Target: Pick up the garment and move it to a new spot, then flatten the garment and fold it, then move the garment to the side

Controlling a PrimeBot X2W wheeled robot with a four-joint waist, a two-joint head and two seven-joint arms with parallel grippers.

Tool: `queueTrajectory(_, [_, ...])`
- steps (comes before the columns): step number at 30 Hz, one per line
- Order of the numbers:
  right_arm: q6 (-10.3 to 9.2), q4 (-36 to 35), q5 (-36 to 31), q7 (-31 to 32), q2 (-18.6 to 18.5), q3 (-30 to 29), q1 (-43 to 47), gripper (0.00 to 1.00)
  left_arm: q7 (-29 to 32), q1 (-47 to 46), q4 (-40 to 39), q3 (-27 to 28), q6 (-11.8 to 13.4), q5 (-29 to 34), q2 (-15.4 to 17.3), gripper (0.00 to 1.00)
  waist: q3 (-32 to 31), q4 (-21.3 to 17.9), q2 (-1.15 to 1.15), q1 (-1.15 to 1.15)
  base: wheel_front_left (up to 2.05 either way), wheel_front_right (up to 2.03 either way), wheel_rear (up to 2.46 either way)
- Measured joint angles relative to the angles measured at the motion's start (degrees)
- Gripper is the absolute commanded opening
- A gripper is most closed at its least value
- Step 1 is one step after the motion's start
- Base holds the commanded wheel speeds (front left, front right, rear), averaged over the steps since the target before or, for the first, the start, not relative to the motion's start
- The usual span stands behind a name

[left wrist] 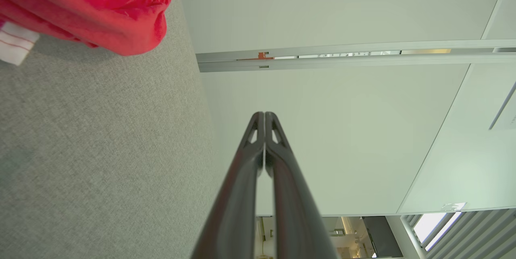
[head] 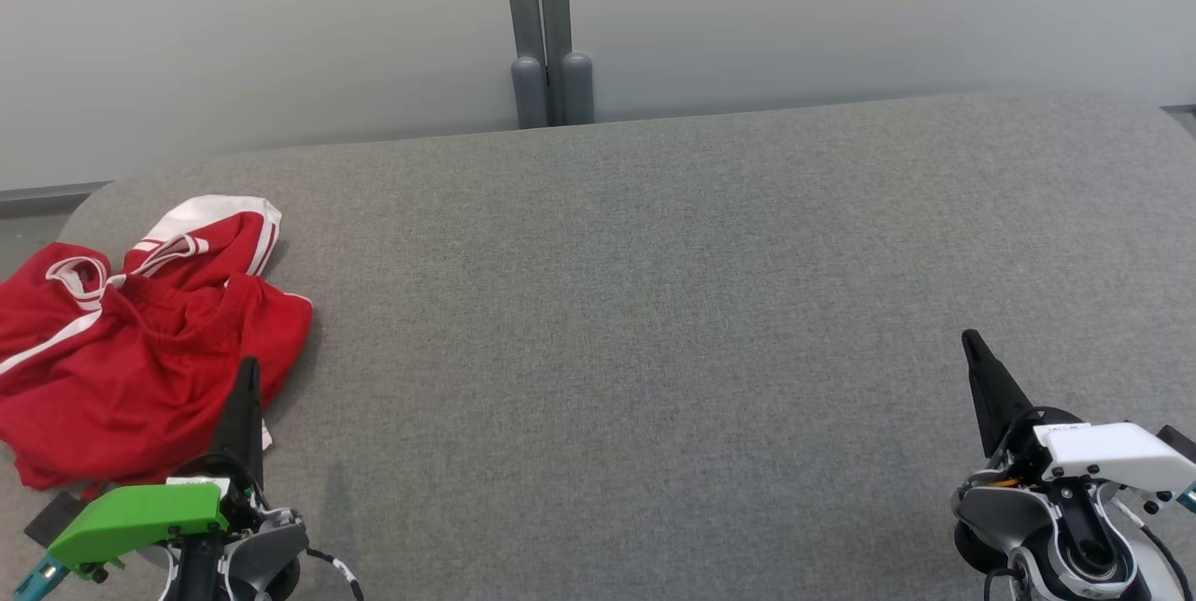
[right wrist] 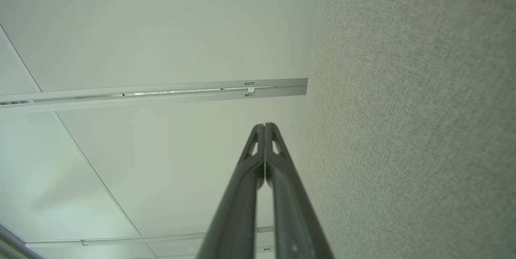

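Both grippers are resting at the near edge of the grey cloth-covered table (head: 654, 302), jaws pressed together and pinching nothing. Of the two, the left gripper (head: 247, 377) is pointing away from the robot just beside the garment (head: 131, 349), clear of it in the left wrist view. Meanwhile the right gripper (head: 974, 344) is sitting well apart, over bare cloth at the right. Red with white stripes, the garment is lying crumpled in a heap at the table's left end, near the pale wall (head: 841, 12).

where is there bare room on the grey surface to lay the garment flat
Bare: the grey surface from the red garment rightward to the right gripper, back to the wall posts. Crowded: the left end, where the garment is heaped beside the shut left gripper.
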Motion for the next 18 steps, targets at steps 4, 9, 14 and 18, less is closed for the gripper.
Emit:
queueTrajectory(4, [0.00,0.00,0.00,0.00,0.00,0.00,0.00,0.00,0.00,0.00,0.00,0.00,0.00,0.00,0.00,0.00,0.00,0.00,0.00,0.00,0.00,0.00,0.00])
queueTrajectory(9, [0.00,0.00,0.00,0.00,0.00,0.00,0.00,0.00,0.00,0.00,0.00,0.00,0.00,0.00,0.00,0.00,0.00,0.00,0.00,0.00,0.00,0.00,0.00])
queueTrajectory(14, [0.00,0.00,0.00,0.00,0.00,0.00,0.00,0.00,0.00,0.00,0.00,0.00,0.00,0.00,0.00,0.00,0.00,0.00,0.00,0.00,0.00,0.00,0.00])
queueTrajectory(18, [0.00,0.00,0.00,0.00,0.00,0.00,0.00,0.00,0.00,0.00,0.00,0.00,0.00,0.00,0.00,0.00,0.00,0.00,0.00,0.00,0.00,0.00,0.00])
